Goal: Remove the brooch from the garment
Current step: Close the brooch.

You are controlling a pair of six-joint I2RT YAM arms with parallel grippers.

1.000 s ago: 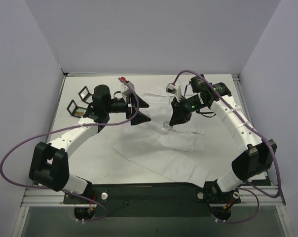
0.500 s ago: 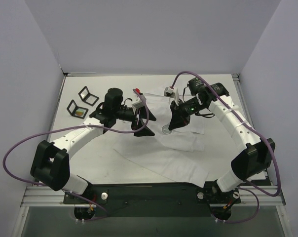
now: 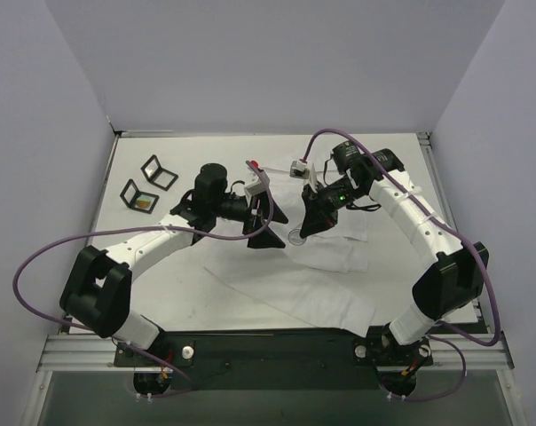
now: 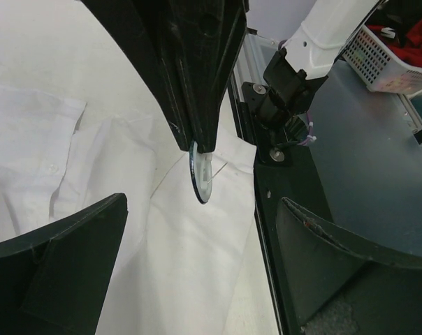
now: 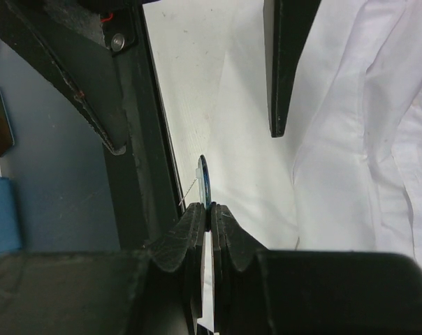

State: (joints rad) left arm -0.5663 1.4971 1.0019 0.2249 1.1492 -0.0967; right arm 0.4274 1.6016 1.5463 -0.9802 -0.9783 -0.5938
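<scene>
My right gripper (image 3: 301, 232) is shut on the brooch (image 3: 295, 237), a small round disc held by its edge. In the right wrist view the brooch (image 5: 205, 183) stands edge-on just past the right gripper (image 5: 209, 209), a thin pin sticking out bare on one side. The white garment (image 3: 321, 284) lies spread on the table beneath it. My left gripper (image 3: 259, 217) stands wide open just left of the brooch with nothing between its fingers. In the left wrist view the brooch (image 4: 200, 176) hangs from the right fingertips (image 4: 197, 118) above the garment (image 4: 176, 265), ahead of the left gripper (image 4: 204, 279).
Two small open black boxes (image 3: 160, 171) (image 3: 138, 197) sit at the far left of the table. The black base rail (image 3: 268, 342) runs along the near edge. Beyond the table edge, a white basket (image 4: 389, 52) holds red items.
My left arm has swung right, bringing its open gripper close to the brooch. The right gripper has barely moved, still shut on the brooch.
</scene>
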